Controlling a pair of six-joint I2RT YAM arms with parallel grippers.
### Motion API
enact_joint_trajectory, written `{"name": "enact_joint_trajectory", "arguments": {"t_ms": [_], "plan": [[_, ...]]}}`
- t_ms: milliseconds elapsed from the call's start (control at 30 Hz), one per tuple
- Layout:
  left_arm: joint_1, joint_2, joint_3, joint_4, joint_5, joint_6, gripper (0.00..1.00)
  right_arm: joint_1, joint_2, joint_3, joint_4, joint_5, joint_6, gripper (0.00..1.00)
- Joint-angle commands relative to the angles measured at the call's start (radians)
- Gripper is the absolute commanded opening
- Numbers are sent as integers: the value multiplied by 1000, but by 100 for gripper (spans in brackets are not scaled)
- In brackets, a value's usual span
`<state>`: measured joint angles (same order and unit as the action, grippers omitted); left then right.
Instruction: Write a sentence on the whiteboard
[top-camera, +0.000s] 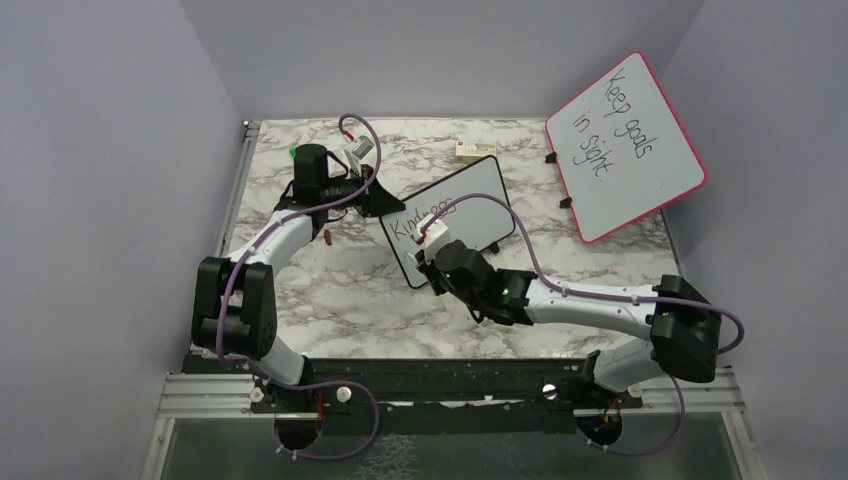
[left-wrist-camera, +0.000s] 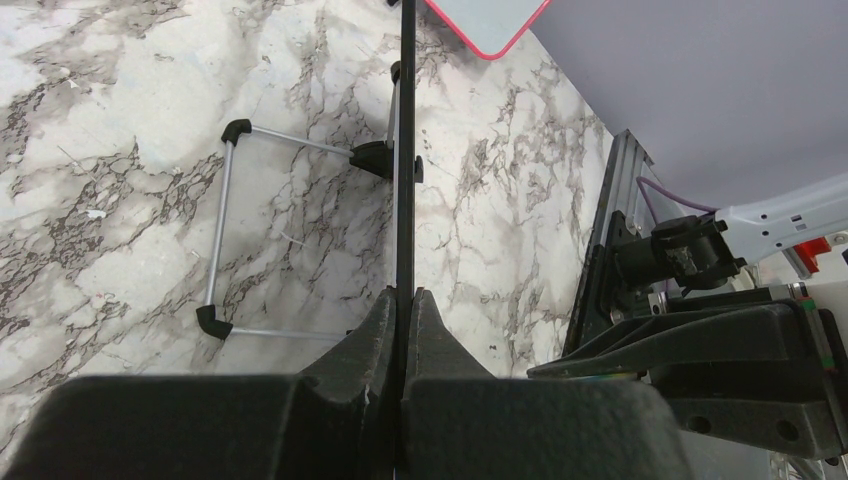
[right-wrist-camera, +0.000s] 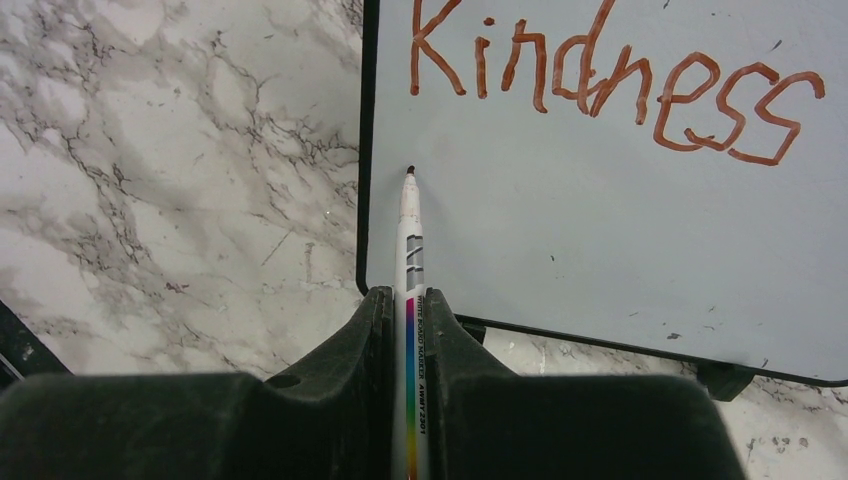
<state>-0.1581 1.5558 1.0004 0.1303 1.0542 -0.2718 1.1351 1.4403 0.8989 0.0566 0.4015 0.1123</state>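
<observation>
Currently mid-sentence: one word of the sentence (right-wrist-camera: 610, 85), "Kindness", stands in red-brown along the top of the whiteboard (right-wrist-camera: 620, 240); the surface below it is blank, so I judge roughly a third of the writing done.

Whiteboard position: leaning back on its wire stand (left-wrist-camera: 225, 230) about the middle of the counter (top-camera: 330, 290), somewhat nearer the far edge; the pink-framed board (top-camera: 625, 145) leans at the far right corner, well apart.

Left tool (left-wrist-camera: 405, 300): clenched on the whiteboard's thin black frame near its left end, seen edge-on in the left wrist view; apparently bracing it.

Right tool (right-wrist-camera: 408, 305): grasping the marker (right-wrist-camera: 410, 240), barrel pinched between both fingers, tip aimed at the board; the tip sits just inside the left frame, below the "K"; contact with the surface cannot be confirmed from these views.

Step in hand: start of the second line.

Next move calls for: tip on the surface with light pressure; strokes running rightward under the first word; left margin matched to the "K"; a firm left grip so the board does not rock on its stand.
</observation>
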Motion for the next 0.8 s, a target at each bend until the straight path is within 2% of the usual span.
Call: {"name": "enact_joint_trajectory", "arguments": {"t_ms": [0, 767], "plan": [[-1, 3, -5, -75, -34, 20, 0, 9, 8, 32, -11, -20, 0, 1], [-1, 4, -2, -75, -33, 19, 0, 11, 52, 54, -23, -7, -5, 1]]}}
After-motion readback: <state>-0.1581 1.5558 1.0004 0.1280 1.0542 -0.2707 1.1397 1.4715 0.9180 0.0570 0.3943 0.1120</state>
